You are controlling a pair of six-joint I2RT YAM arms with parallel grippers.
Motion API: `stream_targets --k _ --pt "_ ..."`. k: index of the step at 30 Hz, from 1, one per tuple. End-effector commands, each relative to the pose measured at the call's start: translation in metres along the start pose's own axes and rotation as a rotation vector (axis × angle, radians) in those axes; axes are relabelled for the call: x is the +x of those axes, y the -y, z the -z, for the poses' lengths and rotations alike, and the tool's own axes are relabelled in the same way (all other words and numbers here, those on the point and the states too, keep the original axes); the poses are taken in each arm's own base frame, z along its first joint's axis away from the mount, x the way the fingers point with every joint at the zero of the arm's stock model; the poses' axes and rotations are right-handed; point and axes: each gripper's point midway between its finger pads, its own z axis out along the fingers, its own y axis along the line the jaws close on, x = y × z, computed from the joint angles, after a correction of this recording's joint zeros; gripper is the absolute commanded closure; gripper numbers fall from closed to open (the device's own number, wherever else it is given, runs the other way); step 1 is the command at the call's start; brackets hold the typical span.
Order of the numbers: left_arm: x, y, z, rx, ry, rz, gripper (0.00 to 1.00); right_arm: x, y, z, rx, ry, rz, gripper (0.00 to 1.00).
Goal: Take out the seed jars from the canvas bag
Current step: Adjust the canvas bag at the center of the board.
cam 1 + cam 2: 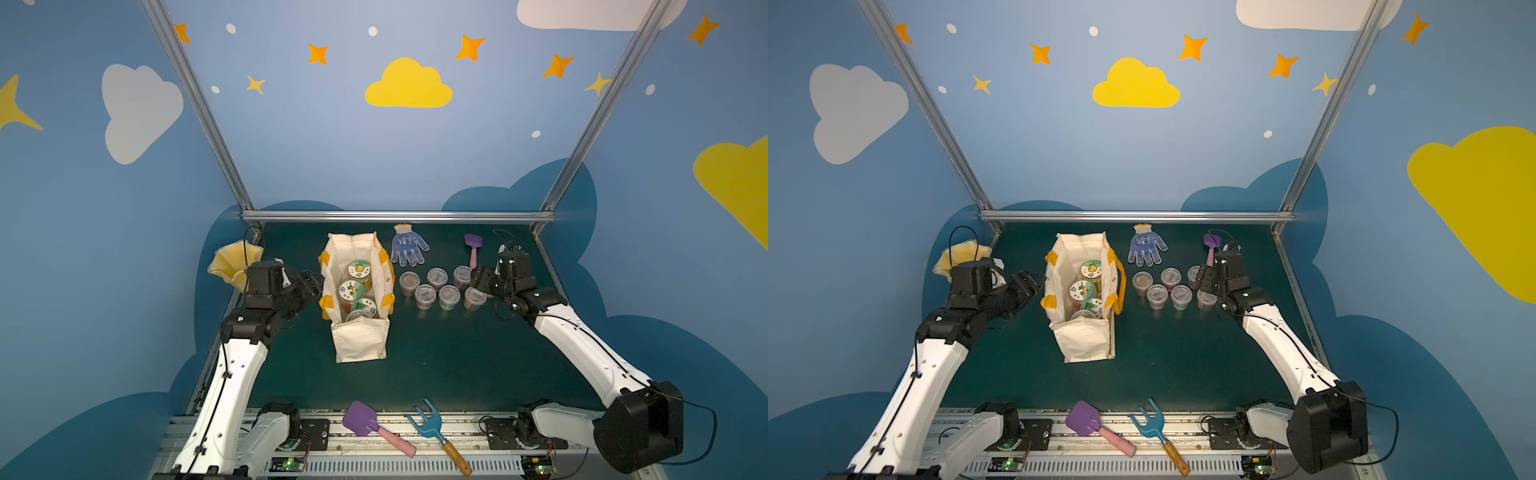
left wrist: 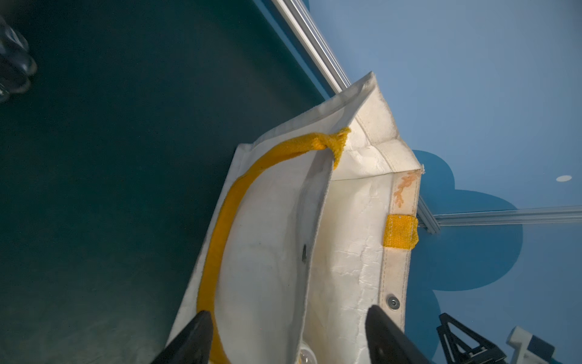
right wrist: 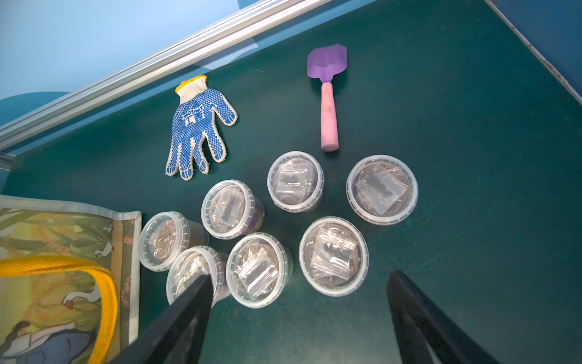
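Observation:
The canvas bag stands open left of the table's middle. Three seed jars with white-green pictured lids show inside it in both top views. Several small clear seed cups stand in a cluster on the mat right of the bag. My left gripper is open at the bag's left wall, with the wall's rim and the orange handle between its fingers. My right gripper is open and empty above the right end of the cluster.
A yellow ruffled vase sits behind my left arm. A blue dotted glove and a purple spade lie at the back. Another purple spade and a blue hand fork lie on the front rail.

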Motion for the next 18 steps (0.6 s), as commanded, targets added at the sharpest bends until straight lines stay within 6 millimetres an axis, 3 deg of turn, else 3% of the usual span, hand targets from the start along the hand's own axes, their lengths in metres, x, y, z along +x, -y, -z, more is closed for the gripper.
stream_targets --k 1,12,18 --pt "-0.001 0.011 -0.01 0.067 -0.021 -0.036 0.34 0.01 0.007 0.001 0.015 -0.024 0.005 0.16" --pt "0.001 0.002 -0.046 0.006 -0.073 -0.061 0.58 0.013 0.006 -0.003 0.007 -0.038 -0.003 0.16" --pt "0.0 0.009 -0.058 -0.007 -0.106 -0.089 0.89 0.01 0.004 0.001 -0.009 -0.034 -0.003 0.16"
